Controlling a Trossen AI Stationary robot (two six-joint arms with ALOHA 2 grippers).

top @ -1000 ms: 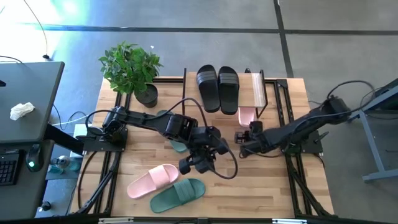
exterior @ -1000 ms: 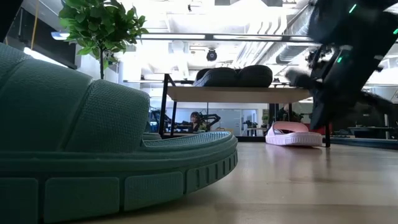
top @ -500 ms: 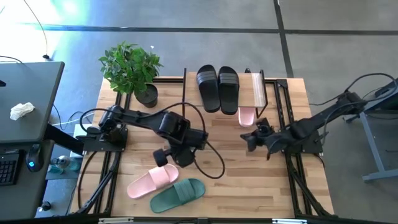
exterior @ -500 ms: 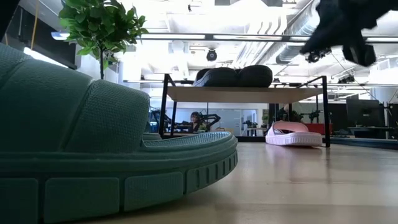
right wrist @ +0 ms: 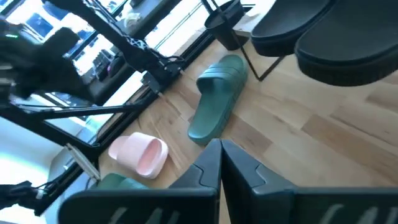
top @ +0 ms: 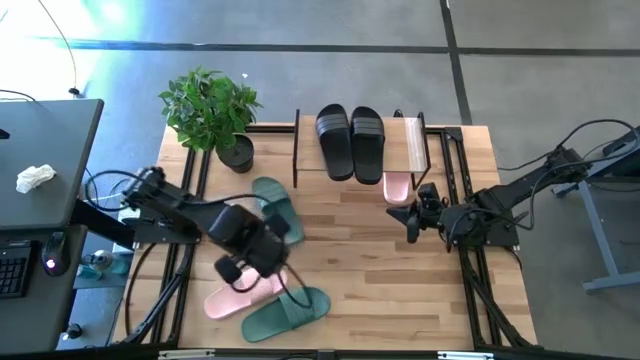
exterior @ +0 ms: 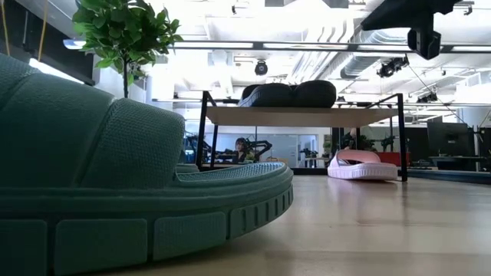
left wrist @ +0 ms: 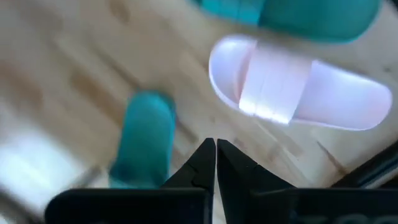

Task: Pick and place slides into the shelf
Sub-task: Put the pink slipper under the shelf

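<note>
Two black slides (top: 350,142) lie on the shelf's (top: 414,146) wood top board, and a pale pink slide (top: 397,186) sits under it on the table. A second pink slide (top: 243,292) and a dark green slide (top: 287,311) lie near the front edge. Another green slide (top: 279,207) rests left of centre. My left gripper (top: 245,262) hangs shut above the near pink slide (left wrist: 298,93), pointing down and touching nothing. My right gripper (top: 412,216) is shut and raised, right of the shelf's pink slide.
A potted plant (top: 212,110) stands at the table's far left corner. The arms' black base frames (top: 170,230) run along both sides. The near green slide (exterior: 115,176) fills the left of the low view. Bare wood (top: 360,260) lies between the two grippers.
My left gripper has swung from the table's centre toward the left edge, tipping to point straight down over the near pink slide. My right gripper has risen and drawn back from the shelf's pink slide toward the right edge. Both stayed shut. The slides have not moved.
</note>
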